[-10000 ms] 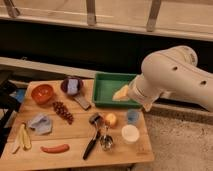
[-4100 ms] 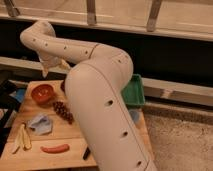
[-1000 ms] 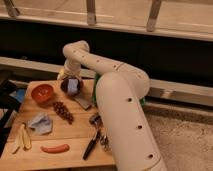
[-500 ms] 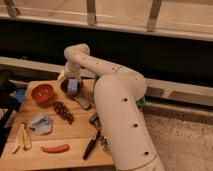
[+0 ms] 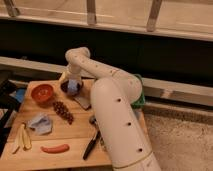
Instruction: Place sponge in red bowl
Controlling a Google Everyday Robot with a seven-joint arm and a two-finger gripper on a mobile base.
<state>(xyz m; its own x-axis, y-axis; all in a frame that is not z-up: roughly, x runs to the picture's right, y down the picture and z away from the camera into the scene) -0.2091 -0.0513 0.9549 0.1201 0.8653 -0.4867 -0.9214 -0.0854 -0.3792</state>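
End effector (image 5: 71, 82) was at the desk's (image 5: 70, 142) back edge, fingers spread wide over the sponge (image 5: 73, 89). The sponge sat in the dark purple bowl (image 5: 64, 89), with the red bowl (image 5: 42, 93) near it toward the left edge; nothing looked pinched. Risks: closing could catch the purple bowl's rim and drag or tip it, a shallow pinch on the soft sponge could slip mid-carry, and with the 2 bowls so near, an off-centre release could miss.

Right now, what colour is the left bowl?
Orange-red bowl, camera view; gripper is over the purple bowl.
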